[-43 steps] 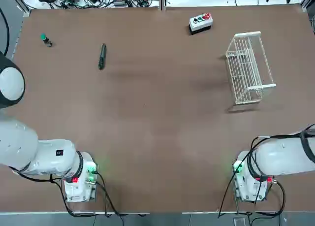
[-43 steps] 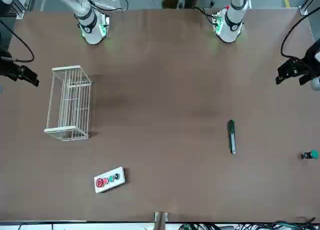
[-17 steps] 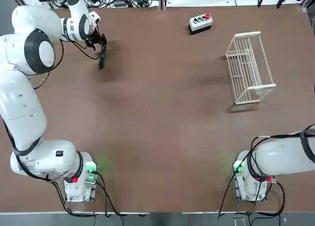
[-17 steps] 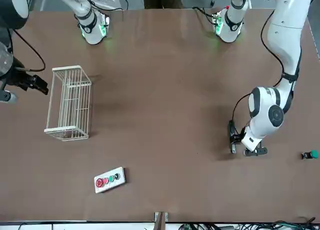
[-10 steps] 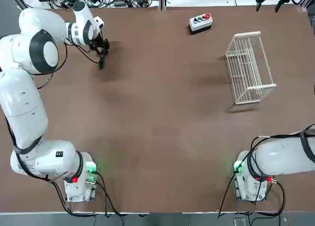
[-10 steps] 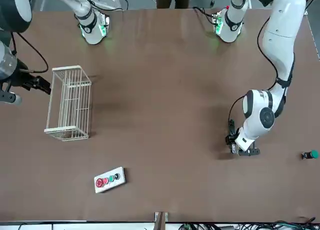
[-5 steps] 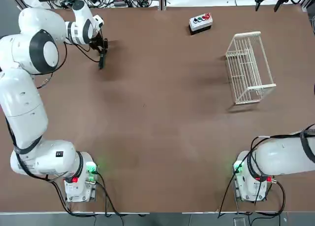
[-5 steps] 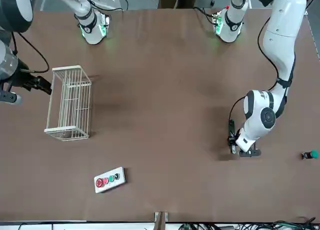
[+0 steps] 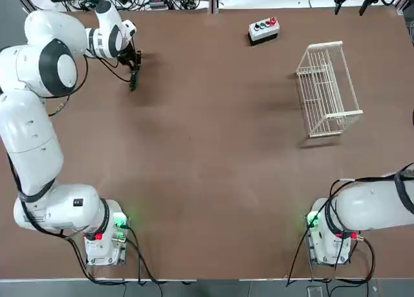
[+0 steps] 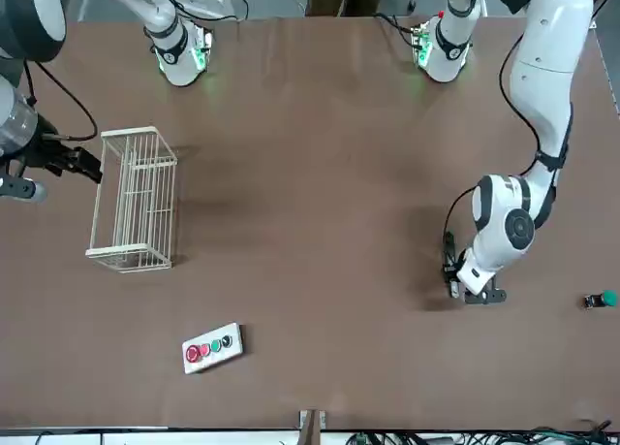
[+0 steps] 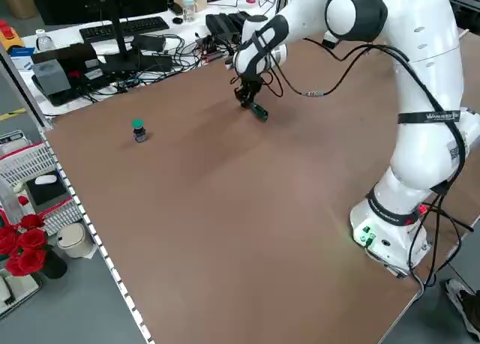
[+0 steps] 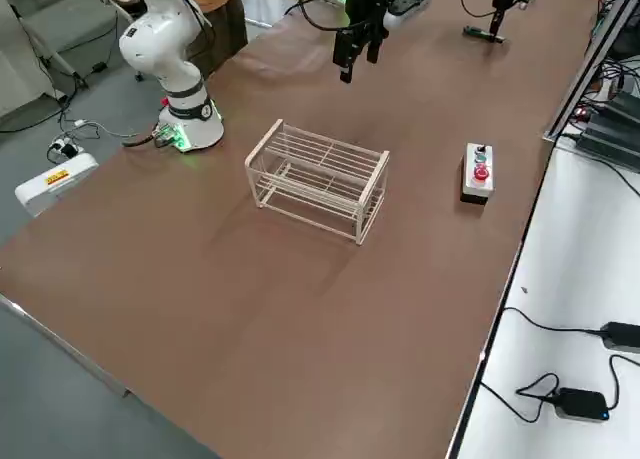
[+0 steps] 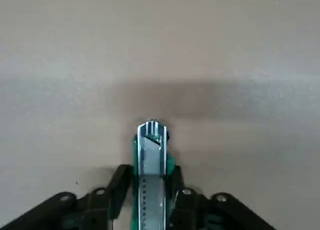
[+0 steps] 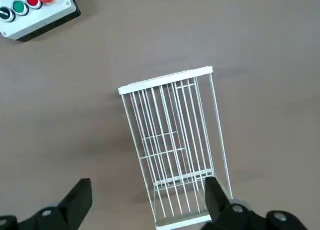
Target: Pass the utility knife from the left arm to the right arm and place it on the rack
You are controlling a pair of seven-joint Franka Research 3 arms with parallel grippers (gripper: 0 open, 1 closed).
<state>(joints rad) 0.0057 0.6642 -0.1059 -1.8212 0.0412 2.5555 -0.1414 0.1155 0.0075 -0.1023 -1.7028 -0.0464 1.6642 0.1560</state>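
Observation:
The utility knife (image 9: pixel 134 79) is a slim dark green tool at the table's far left; it lies along the left wrist view (image 13: pixel 150 155). My left gripper (image 9: pixel 134 65) is down over its rear half, and in its wrist view both fingers (image 13: pixel 123 179) stand at the knife's sides, but it is still closing on it. The front view shows the same position (image 10: pixel 451 275). The white wire rack (image 9: pixel 326 90) stands at the far right. My right gripper (image 10: pixel 70 160) hangs open high beside and above the rack (image 14: pixel 170 140), holding nothing.
A white button box (image 9: pixel 264 28) with red and green buttons sits at the far edge, between knife and rack. A small green-capped object (image 10: pixel 601 300) stands near the table's far left corner. Cables and desk gear lie beyond the far edge.
The left arm swung in from the table's left side and settled its gripper onto the knife. The right gripper drifted a little toward the rack. Over the last half second almost nothing moved.

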